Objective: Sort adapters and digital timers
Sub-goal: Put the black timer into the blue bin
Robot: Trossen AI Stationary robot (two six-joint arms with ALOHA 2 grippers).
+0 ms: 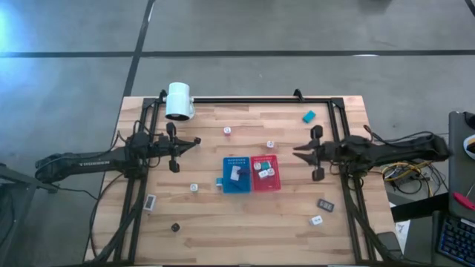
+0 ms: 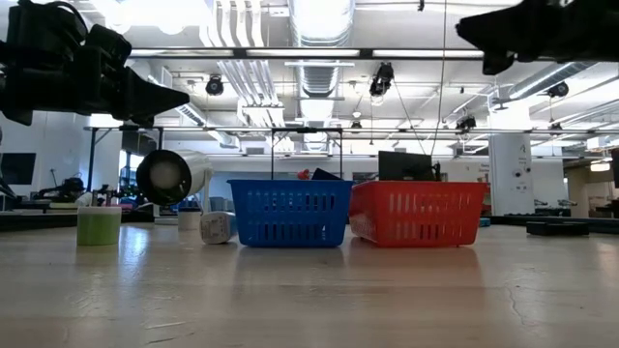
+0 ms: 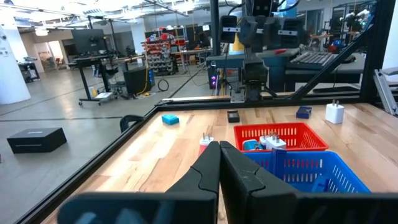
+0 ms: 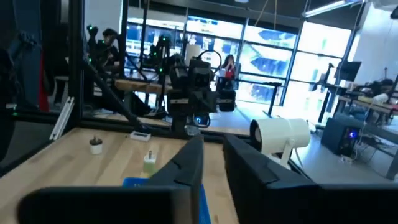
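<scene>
A blue basket (image 1: 237,175) and a red basket (image 1: 266,173) stand side by side at the table's middle. White adapters (image 1: 266,173) lie in the red one. Loose adapters (image 1: 227,130) (image 1: 270,144) (image 1: 194,188) rest on the wood. Timers lie scattered: a teal one (image 1: 309,116) far right, a grey one (image 1: 326,204) near right, another (image 1: 151,201) near left. My left gripper (image 1: 197,140) (image 3: 219,146) hovers shut, left of the baskets. My right gripper (image 1: 298,153) (image 4: 212,146) hovers right of them, a narrow gap between its fingers, holding nothing.
A big white cylinder (image 1: 179,101) lies at the far left corner. A black frame rail (image 1: 245,99) runs along the far edge and down both sides. A small dark piece (image 1: 176,228) sits near the front left. Bare wood lies in front of the baskets.
</scene>
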